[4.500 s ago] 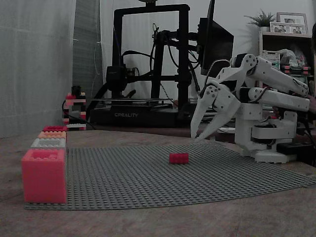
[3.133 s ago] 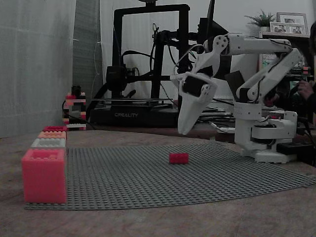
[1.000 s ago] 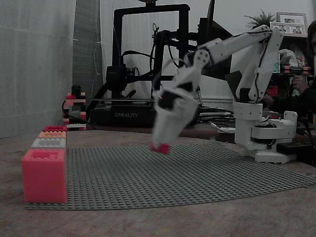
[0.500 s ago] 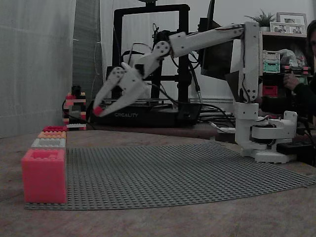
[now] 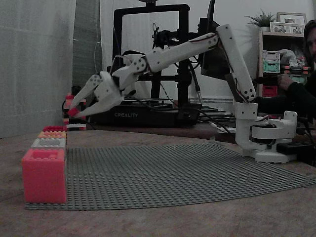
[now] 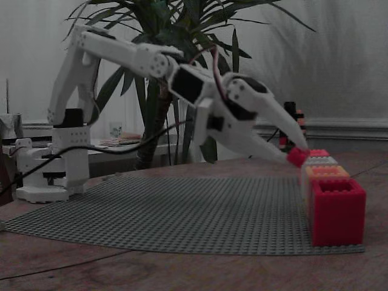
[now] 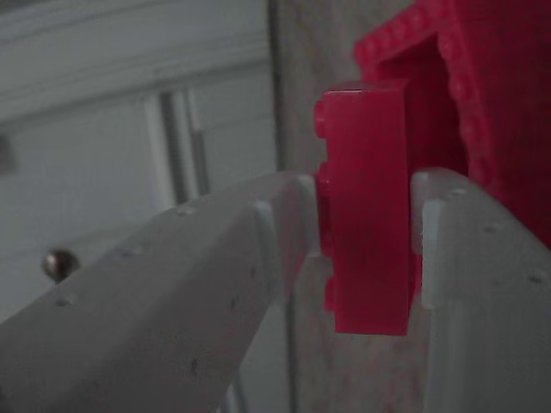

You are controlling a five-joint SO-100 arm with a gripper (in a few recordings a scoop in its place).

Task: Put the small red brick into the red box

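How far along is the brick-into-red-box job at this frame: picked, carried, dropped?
Picked: the gripper is shut on the small red brick, which is off the grey baseplate. In hand: the carry, with the brick held in the air near the far end of the row of boxes, where the red box sits. Left: lowering over that box's opening and releasing; the brick is not yet inside.

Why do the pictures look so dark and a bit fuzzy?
Both fixed views are dim and greyish, so the grey baseplate looks grainy. In the wrist view the small red brick, pinched by the end effector, sits very near the lens and looks soft, and the background behind is blurred.
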